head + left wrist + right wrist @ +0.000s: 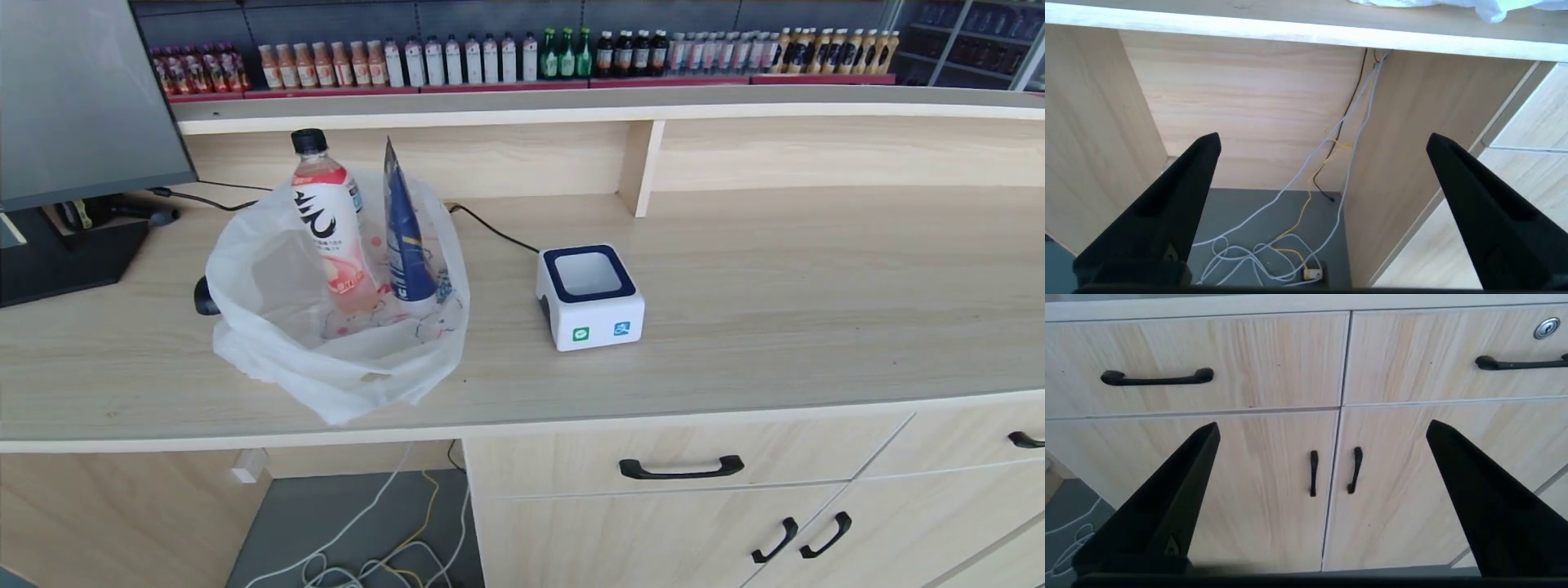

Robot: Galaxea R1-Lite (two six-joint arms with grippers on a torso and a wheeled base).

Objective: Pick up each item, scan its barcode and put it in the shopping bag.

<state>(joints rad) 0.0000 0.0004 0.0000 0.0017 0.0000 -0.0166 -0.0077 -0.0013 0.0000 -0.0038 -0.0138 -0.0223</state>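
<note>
A translucent white shopping bag (269, 327) sits open on the wooden counter at the left. Inside it stand a pink drink bottle (331, 224) with a black cap and a blue pouch (406, 233), both leaning slightly. To the bag's right sits the white barcode scanner (589, 296) with a dark blue rim, its cable running back. My left gripper (1323, 204) hangs open below the counter edge, facing the gap with loose cables. My right gripper (1323, 498) hangs open in front of the cabinet doors, nothing between its fingers.
A monitor (82, 98) on a black base stands at the counter's far left. A raised shelf ledge (645, 163) runs along the back, with rows of bottles (522, 57) behind. Drawers and doors with black handles (682, 469) lie below; cables (1290, 237) trail on the floor.
</note>
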